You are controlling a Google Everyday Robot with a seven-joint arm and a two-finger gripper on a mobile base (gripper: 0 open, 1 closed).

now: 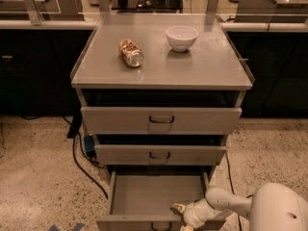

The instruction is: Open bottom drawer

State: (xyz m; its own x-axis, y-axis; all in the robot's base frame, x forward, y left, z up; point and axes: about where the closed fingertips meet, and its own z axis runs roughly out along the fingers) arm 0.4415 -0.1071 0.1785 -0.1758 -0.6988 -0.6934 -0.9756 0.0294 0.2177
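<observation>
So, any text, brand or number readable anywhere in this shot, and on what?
No legible text anywhere.
Can: label print too blurred to read.
Bowl: plain, no text.
Top drawer, middle drawer, bottom drawer: no labels visible.
Gripper, at the open bottom drawer's front edge: no markings visible.

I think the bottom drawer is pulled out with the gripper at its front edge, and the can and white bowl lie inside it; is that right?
Not quite: the camera view shows the bottom drawer pulled out with the gripper at its front edge, but the can and white bowl rest on the cabinet top, not inside the drawer.
</observation>
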